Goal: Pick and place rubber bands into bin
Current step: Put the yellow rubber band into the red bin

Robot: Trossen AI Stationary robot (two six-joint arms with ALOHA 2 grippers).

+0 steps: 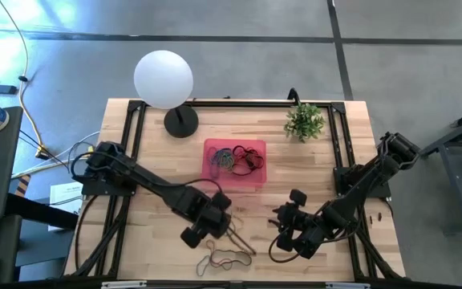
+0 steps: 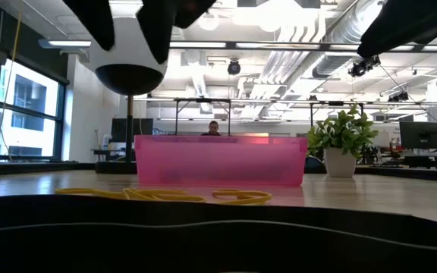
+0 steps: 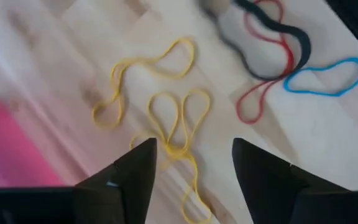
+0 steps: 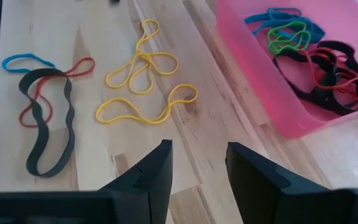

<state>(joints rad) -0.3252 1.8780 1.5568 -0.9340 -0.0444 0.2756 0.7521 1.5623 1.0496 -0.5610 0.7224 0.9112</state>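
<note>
While its fingers stand apart and empty, the left gripper [image 1: 217, 227] hovers over the yellow rubber bands [image 3: 166, 118], apparently lining up a pick; the pink bin [image 1: 235, 164] waits at twelve o'clock. The right gripper [image 1: 289, 229], also spread and empty, idles at three o'clock.

Loose rubber bands [image 4: 143, 81] lie flat on wood beside the pink bin [image 4: 272, 99] holding more bands.

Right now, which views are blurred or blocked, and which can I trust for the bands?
Left wrist view: smeared, the black band streaked. Low view: a dark out-of-focus strip fills the bottom, bright windows at left. Right wrist view: sharp on the yellow bands and the bin. High view: even light.
</note>
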